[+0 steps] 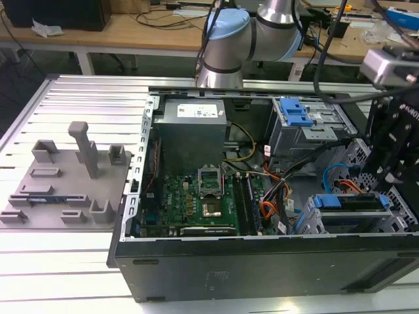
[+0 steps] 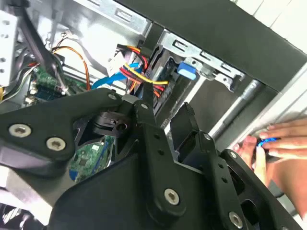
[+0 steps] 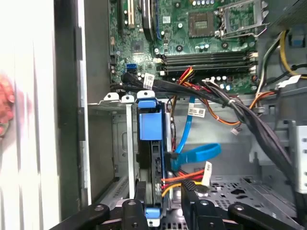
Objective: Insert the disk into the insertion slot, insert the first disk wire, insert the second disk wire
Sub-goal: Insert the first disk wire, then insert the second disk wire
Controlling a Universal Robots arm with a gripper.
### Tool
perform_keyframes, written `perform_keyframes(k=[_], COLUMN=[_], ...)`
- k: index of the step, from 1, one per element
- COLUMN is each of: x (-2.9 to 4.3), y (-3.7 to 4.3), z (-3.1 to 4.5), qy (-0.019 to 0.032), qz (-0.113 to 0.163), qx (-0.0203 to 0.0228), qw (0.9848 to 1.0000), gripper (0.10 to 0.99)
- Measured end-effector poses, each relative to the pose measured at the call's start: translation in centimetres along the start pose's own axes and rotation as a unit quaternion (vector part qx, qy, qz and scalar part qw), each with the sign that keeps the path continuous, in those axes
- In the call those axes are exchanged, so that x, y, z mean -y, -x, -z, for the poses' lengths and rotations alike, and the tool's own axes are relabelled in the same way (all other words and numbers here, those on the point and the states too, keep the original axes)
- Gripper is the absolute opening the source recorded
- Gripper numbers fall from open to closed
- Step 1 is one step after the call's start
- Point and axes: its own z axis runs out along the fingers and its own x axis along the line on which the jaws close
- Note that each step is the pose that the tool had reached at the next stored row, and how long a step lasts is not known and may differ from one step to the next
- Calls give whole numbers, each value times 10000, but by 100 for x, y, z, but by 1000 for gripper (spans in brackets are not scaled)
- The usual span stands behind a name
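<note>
Two ways to spoil this: snagging the loose wires (image 3: 175, 181) beside the disk (image 1: 327, 201), already in the slot (image 1: 308, 226) low at the exterior view's right, or nudging it askew with the gripper (image 3: 164, 188), parted astride its end.

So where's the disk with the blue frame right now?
The disk sits in the insertion slot, the low silver cage at the exterior view's right, close to the near wall of the case, with a blue cable just beside it.
</note>
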Motion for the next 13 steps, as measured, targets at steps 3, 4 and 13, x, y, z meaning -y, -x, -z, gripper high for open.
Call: perform_keyframes(k=[3, 4, 13], x=[-3, -3, -3], y=[17, 17, 17], z=[73, 73, 74], qy=[-1, -2, -2], qz=[-1, -1, -2], qx=[-38, -39, -45], qw=[10000, 10000, 10000], gripper=[424, 424, 424])
